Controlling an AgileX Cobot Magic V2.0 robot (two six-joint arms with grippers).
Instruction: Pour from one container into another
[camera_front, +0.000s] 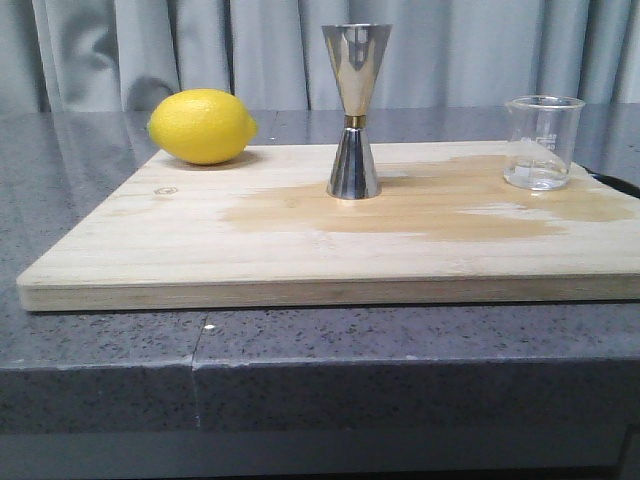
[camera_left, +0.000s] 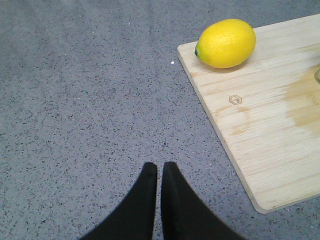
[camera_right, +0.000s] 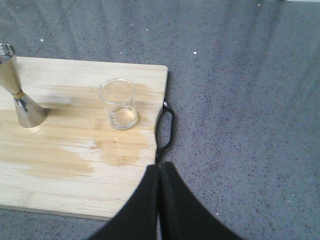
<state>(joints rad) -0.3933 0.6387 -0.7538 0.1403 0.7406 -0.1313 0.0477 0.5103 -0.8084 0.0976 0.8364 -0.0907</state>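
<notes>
The glass beaker (camera_front: 543, 142) stands upright near the right end of the wooden board (camera_front: 200, 240), well apart from the steel jigger (camera_front: 354, 110) at its middle; it looks light, slick and breakable, best taken around its straight wall, and its faint printed marks are probably unreadable here. Both the left pincer (camera_left: 159, 172) and right pincer (camera_right: 159, 172) are clenched and hold nothing

Board's (camera_front: 300, 240) right end in frame.
</notes>
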